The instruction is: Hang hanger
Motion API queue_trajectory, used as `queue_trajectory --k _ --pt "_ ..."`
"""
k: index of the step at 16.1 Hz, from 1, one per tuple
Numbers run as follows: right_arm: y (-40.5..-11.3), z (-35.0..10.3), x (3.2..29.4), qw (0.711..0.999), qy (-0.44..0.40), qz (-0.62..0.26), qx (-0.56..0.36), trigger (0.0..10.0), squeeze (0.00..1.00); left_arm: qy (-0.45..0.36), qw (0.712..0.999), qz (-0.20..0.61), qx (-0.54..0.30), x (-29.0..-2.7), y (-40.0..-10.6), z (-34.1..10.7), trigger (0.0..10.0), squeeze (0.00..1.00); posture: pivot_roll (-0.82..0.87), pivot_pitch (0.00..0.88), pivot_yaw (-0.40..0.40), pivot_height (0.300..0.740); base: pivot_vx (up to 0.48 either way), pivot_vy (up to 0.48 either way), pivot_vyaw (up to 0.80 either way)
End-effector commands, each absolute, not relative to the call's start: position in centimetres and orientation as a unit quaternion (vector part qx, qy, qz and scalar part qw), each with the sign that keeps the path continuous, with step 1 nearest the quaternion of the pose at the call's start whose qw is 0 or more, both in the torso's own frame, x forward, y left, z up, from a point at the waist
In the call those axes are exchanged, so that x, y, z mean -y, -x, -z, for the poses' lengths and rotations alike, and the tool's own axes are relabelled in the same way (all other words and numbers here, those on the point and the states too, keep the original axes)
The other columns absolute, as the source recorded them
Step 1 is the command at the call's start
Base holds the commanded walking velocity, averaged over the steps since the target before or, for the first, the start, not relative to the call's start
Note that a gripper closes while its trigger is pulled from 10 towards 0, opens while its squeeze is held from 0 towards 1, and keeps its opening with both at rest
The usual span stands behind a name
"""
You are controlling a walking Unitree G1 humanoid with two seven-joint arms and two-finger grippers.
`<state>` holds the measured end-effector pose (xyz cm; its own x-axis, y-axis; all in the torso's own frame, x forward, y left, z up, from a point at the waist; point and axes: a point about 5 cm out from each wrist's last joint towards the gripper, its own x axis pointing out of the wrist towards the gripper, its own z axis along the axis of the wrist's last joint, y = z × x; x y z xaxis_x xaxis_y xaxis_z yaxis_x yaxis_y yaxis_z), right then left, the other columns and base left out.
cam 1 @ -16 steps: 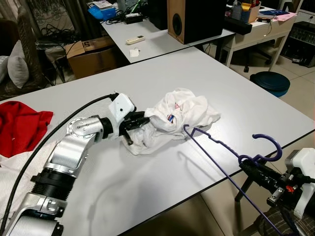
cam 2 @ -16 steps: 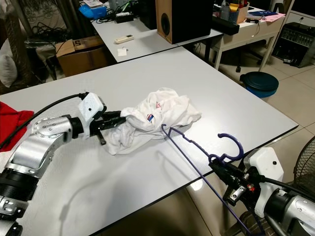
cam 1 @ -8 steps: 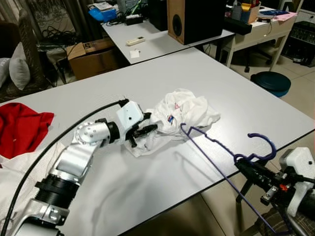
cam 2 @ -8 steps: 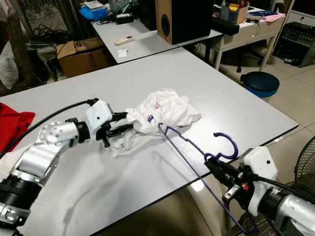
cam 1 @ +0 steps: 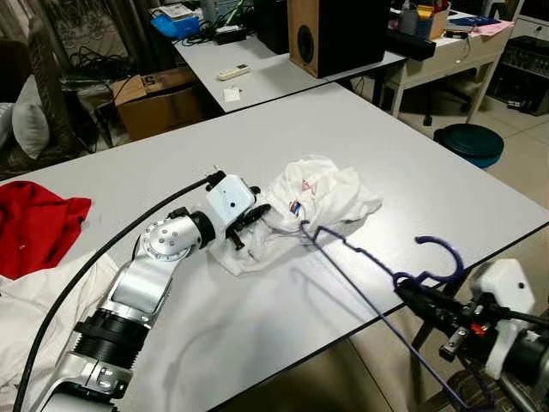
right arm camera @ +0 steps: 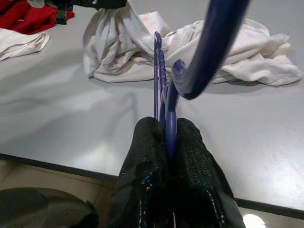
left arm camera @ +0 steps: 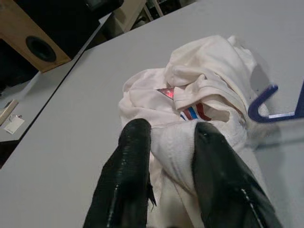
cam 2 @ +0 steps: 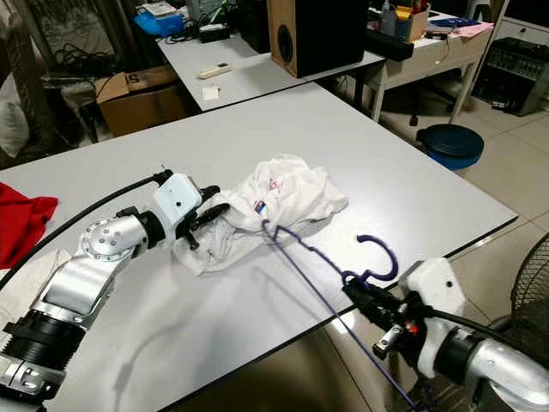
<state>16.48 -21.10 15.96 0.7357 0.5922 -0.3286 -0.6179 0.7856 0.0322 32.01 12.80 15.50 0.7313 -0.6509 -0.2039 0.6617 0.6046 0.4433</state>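
1. Head views: your right gripper (cam 1: 410,297) holds the purple hanger (cam 1: 360,253) clamped, its tip at the white shirt (cam 1: 322,193) on the table (cam 1: 412,163).
2. Left wrist: your left gripper (left arm camera: 168,142) pinches a shirt fold.
3. Right wrist: hanger not yet inside the shirt; threading and hanging remain.

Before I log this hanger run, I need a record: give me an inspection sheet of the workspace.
Surface: grey table, matte.
Job's things: white shirt crumpled mid-table; purple hanger, one tip at the shirt.
Clutter: red cloth and white cloth at the robot's left.
Grippers: left gripper pinching a shirt fold; right gripper shut on the hanger below its hook.
Cables: black cable along the left arm.
Surroundings: speaker, cardboard box, blue bin.
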Motion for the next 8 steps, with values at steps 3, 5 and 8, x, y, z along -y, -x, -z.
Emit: queue_trajectory --k 3,5,8 --pt "-16.6 -16.4 20.8 0.929 0.050 -0.332 -0.155 10.0 0.00 -0.265 0.898 0.352 -0.017 -13.6 -32.2 -15.3 0.0 0.00 -0.06 0.000 0.136 0.740 0.000 0.000 0.00" --pt "-16.6 -16.4 20.7 0.928 0.052 -0.334 -0.156 10.0 0.00 -0.279 0.890 0.360 -0.031 -13.9 -32.1 -14.9 0.0 0.00 -0.06 0.000 0.134 0.740 0.000 0.000 0.00" --pt "-16.6 -16.4 20.8 0.927 0.053 -0.336 -0.158 10.0 0.00 -0.292 0.881 0.369 -0.049 -14.3 -32.0 -14.4 0.0 0.00 -0.06 0.000 0.131 0.740 0.000 0.000 0.00"
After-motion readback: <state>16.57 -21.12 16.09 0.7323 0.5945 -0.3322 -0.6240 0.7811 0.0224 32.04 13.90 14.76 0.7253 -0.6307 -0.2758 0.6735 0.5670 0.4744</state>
